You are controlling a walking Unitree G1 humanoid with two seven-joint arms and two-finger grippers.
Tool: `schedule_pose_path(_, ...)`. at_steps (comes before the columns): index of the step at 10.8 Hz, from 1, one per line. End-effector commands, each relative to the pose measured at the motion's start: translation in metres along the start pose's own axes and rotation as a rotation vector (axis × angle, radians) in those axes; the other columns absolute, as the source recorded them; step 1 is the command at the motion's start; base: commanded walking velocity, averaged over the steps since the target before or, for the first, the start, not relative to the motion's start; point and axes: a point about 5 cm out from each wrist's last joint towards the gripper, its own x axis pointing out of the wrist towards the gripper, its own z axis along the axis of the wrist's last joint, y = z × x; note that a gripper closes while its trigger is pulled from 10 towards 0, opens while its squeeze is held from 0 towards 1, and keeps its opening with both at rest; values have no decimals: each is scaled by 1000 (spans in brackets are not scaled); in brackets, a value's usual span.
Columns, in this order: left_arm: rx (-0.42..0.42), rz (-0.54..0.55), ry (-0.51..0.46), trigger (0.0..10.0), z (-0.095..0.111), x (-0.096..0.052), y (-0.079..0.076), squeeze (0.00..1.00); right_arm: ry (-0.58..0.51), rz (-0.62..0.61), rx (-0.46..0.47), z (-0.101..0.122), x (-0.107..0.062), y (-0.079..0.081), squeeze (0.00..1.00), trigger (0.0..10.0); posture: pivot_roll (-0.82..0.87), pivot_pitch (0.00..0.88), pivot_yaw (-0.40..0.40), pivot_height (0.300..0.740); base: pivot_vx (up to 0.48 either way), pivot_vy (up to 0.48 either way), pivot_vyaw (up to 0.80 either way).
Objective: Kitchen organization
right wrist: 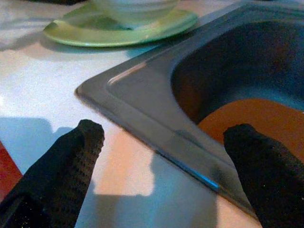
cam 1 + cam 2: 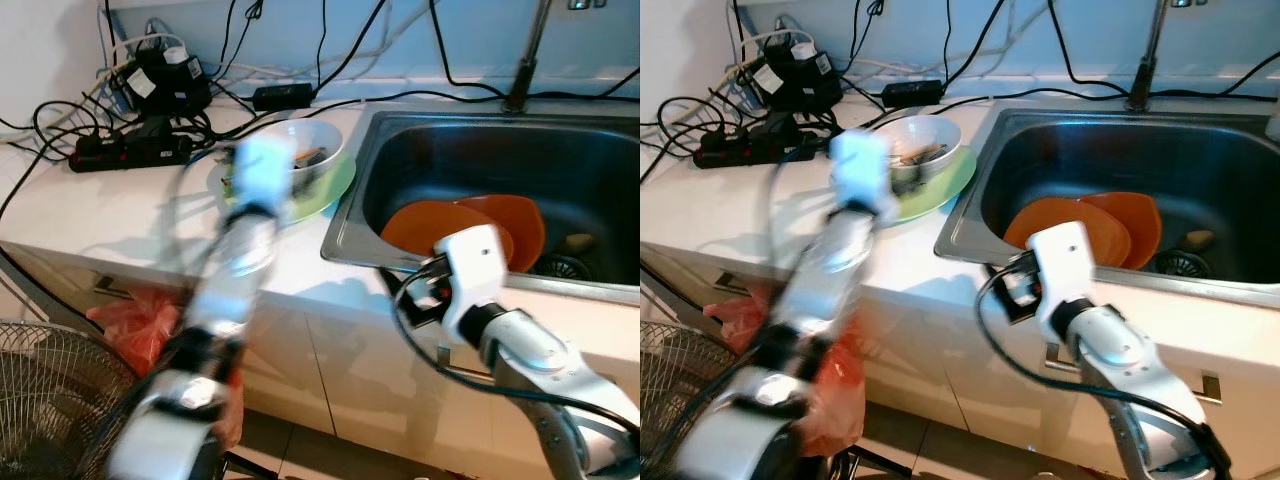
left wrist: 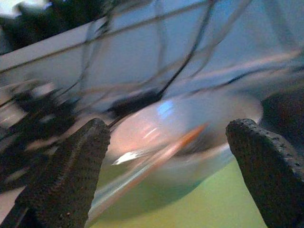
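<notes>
A white bowl [image 2: 318, 140] with a utensil in it sits on a light green plate [image 2: 338, 190] on the counter, just left of the steel sink [image 2: 480, 140]. Two orange plates [image 2: 440, 225] lie in the sink basin. My left arm is blurred and stretched toward the bowl. In its wrist view the left gripper [image 3: 171, 137] is open, with the bowl [image 3: 213, 114] close ahead between the fingers. My right gripper [image 1: 164, 137] is open and empty, hovering low at the sink's front left corner [image 1: 142, 95], with an orange plate [image 1: 256, 118] beyond it.
A black power strip [image 2: 130, 150], adapters and tangled cables crowd the back left of the counter. The faucet [image 2: 525, 60] stands behind the sink. Below the counter are cabinet doors, a red plastic bag [image 2: 135, 320] and a wire fan guard [image 2: 50, 390].
</notes>
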Motion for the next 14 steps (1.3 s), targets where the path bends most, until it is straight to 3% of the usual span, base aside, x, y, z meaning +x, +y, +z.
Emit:
schedule_pose_path(1,31,36,8,10000,5,-5,15,0,1,26,-6,-1,6,2,0,10000,-121,0,110,740,0,0,0)
schedule_pose_path(3,53,82,25,10000,5,-13,24,0,-3,40,-7,-1,11,3,0,10000,-98,0,102,740,0,0,0)
schedule_pose_path(4,84,136,44,10000,3,-22,38,0,-13,59,-11,-1,17,5,0,10000,-82,0,99,740,0,0,0)
schedule_pose_path(6,79,155,56,10000,3,-23,43,0,-18,65,-11,-1,20,6,0,10000,-82,0,103,740,0,0,0)
schedule_pose_path(8,75,135,32,10000,11,-19,40,0,-25,60,-7,-2,21,7,0,10000,-93,0,117,740,0,0,0)
schedule_pose_path(10,42,122,67,10000,4,-21,39,0,-17,35,-3,-6,20,6,0,10000,-96,0,124,740,0,0,0)
schedule_pose_path(14,13,31,182,10000,-40,-45,24,0,-74,-83,24,-8,21,2,0,10000,-89,0,122,740,0,0,0)
